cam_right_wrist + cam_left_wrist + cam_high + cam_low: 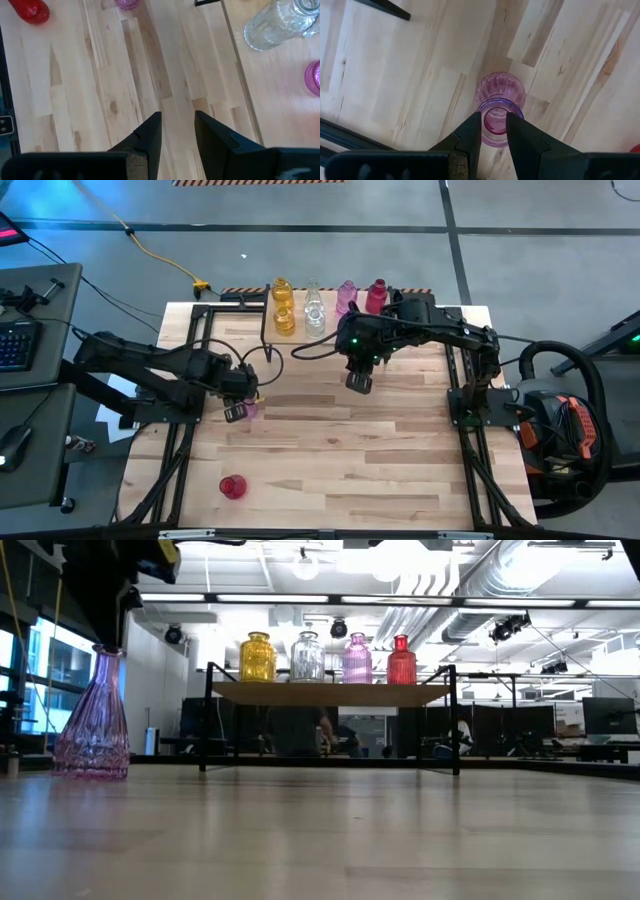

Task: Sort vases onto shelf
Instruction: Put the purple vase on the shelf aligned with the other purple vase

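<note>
A pink vase (92,730) stands upright with its base on the table's left half, under my left gripper (237,413). That gripper points down, with its fingers at the vase's mouth. A red vase (232,486) lies on the table near the front left. The shelf (330,693) stands at the far edge and carries two yellow vases (257,658), two clear vases (307,657), a pink vase (357,658) and a red vase (401,660). My right gripper (358,384) hangs open above bare table in front of the shelf, holding nothing. My left gripper comes from above, fingers pointing down, onto the pink vase's mouth rim (519,109). One finger (470,132) covers the rim's outer edge and the other (520,135) reaches over the opening. The fingertips hide the touching spot itself. The vase stands upright on the table.
Black frame rails (190,380) run along both sides of the table, and a black cable (268,352) loops behind my left gripper. Bare table lies between the two grippers and toward the near edge. A keyboard and other gear stand off the table's left side.
</note>
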### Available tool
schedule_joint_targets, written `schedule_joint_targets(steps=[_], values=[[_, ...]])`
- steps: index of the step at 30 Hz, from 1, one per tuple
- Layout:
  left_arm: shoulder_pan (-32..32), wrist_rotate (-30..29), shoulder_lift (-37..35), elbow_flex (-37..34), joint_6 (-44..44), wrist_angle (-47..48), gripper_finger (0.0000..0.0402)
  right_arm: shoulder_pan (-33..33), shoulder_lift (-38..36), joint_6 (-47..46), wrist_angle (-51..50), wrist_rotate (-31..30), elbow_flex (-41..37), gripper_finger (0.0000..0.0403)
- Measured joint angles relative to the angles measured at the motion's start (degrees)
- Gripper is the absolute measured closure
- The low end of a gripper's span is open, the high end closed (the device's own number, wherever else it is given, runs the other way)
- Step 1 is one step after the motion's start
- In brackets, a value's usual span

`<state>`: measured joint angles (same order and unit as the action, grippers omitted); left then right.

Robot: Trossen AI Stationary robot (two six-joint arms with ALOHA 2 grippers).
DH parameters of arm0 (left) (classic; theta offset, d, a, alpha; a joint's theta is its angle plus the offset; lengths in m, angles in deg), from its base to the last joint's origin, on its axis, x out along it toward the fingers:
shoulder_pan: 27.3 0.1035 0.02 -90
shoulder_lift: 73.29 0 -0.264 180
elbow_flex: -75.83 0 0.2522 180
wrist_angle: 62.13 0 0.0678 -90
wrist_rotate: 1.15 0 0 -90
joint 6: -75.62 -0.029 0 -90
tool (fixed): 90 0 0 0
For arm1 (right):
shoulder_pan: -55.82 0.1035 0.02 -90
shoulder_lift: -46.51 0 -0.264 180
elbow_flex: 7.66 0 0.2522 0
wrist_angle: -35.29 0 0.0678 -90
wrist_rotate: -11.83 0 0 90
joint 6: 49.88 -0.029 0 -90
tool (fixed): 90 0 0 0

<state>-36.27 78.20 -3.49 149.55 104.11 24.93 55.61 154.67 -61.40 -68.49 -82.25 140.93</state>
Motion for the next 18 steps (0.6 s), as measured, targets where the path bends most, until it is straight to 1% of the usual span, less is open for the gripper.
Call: schedule_joint_targets(steps=[9, 13, 18], values=[[0.0, 1.4, -2.8, -0.4, 3.4, 1.1, 0.0319, 0.0, 0.0, 1.5, 0.0, 0.0, 0.0, 0.0304], [0.0, 1.8, -3.3, -0.4, 3.5, 3.3, 0.0319, 0.0, 0.0, 1.5, 0.0, 0.0, 0.0, 0.0304], [0.3, 1.3, -3.1, -0.4, 3.0, 2.4, 0.0319, 0.0, 0.0, 1.5, 0.0, 0.0, 0.0, 0.0304]])
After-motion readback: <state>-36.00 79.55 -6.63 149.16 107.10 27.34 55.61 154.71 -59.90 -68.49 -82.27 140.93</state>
